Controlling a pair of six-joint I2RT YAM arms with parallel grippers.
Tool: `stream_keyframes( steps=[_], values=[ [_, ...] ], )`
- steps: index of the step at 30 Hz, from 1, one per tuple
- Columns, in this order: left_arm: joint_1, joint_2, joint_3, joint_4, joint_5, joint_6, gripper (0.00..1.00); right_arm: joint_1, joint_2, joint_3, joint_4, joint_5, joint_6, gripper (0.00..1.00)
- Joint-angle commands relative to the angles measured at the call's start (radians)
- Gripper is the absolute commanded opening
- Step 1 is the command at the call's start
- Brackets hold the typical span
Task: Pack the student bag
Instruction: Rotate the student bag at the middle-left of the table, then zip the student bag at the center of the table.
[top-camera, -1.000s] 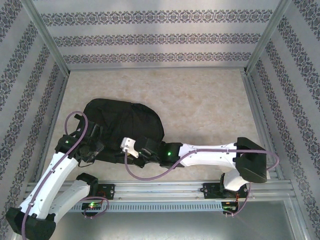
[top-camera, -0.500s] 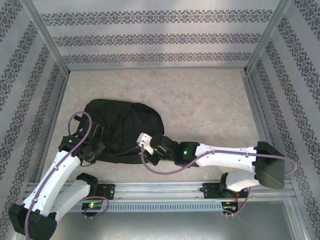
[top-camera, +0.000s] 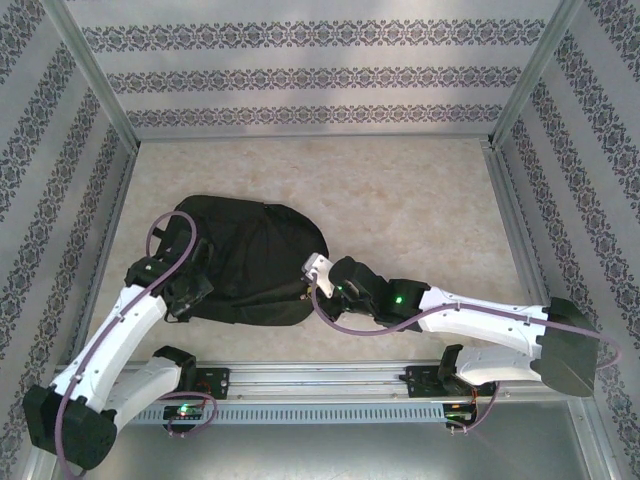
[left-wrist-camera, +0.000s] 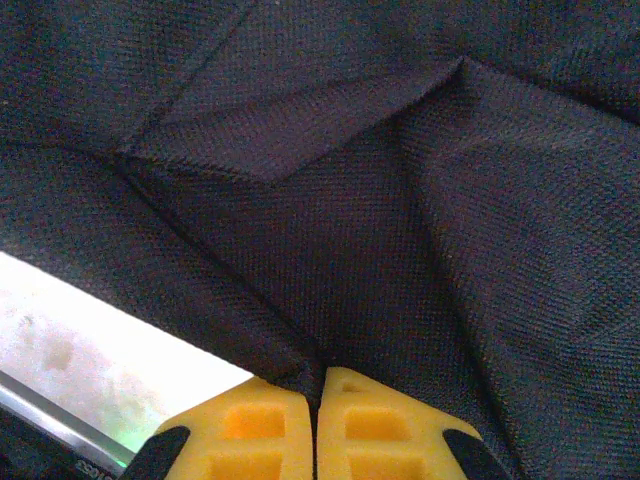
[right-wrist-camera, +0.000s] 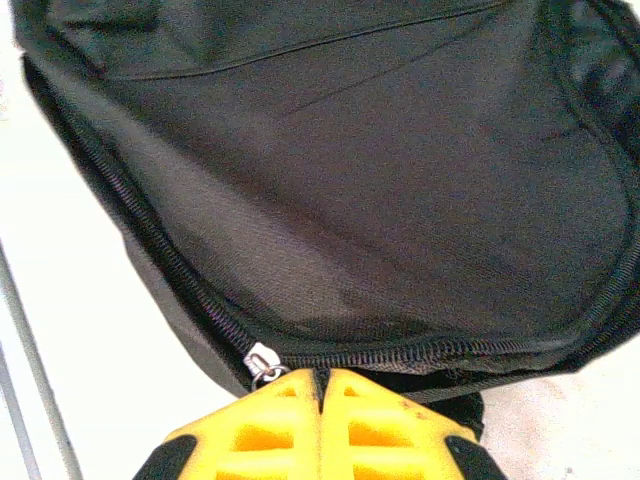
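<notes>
White arm links (top-camera: 480, 318), black joints (top-camera: 570, 350), purple cables (top-camera: 150, 237), green lights (top-camera: 398, 298), yellow ribbed jaws

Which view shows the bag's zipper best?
Right wrist: the zipper runs close and sharp across the frame, silver pull visible. Top external gives the whole bag, zipper too small. Left wrist gives plain black fabric.

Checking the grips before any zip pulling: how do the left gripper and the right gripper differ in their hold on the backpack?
The left gripper pinches a fold of plain fabric; the right gripper pinches the tab of the silver zipper pull. From above, the left gripper sits at the left side of the backpack, the right gripper at its near right corner. Both are shut, with yellow fingers.
</notes>
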Motion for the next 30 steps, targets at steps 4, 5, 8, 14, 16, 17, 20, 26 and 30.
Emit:
stream_keyframes(
  steps=[4, 5, 8, 14, 16, 17, 20, 26, 30],
  values=[
    [0.014, 0.165, 0.147, 0.171, -0.051, 0.182, 0.15, 0.043, 0.003, 0.013, -0.019, -0.142, 0.018, 0.00],
    [0.013, 0.196, 0.172, 0.181, -0.047, 0.196, 0.19, 0.050, 0.015, 0.023, -0.017, -0.154, 0.018, 0.00],
    [0.012, 0.281, 0.247, 0.218, -0.039, 0.242, 0.43, 0.064, 0.063, 0.061, 0.004, -0.177, 0.023, 0.00],
    [0.008, 0.321, 0.337, 0.198, 0.010, 0.214, 0.68, 0.068, 0.159, 0.129, 0.106, -0.208, 0.073, 0.00],
    [0.003, 0.292, 0.318, 0.172, 0.049, 0.155, 0.69, 0.070, 0.197, 0.160, 0.119, -0.229, 0.084, 0.00],
    [0.000, 0.270, 0.302, 0.157, 0.072, 0.126, 0.69, 0.070, 0.214, 0.174, 0.123, -0.235, 0.085, 0.00],
    [-0.009, 0.192, 0.246, 0.091, 0.124, 0.042, 0.67, 0.070, 0.249, 0.199, 0.138, -0.247, 0.089, 0.00],
    [-0.010, -0.024, 0.084, 0.019, 0.258, -0.125, 0.58, 0.069, 0.291, 0.221, 0.165, -0.276, 0.119, 0.00],
    [-0.024, -0.096, -0.039, 0.088, 0.374, -0.223, 0.46, 0.069, 0.299, 0.221, 0.172, -0.278, 0.127, 0.00]
  ],
)
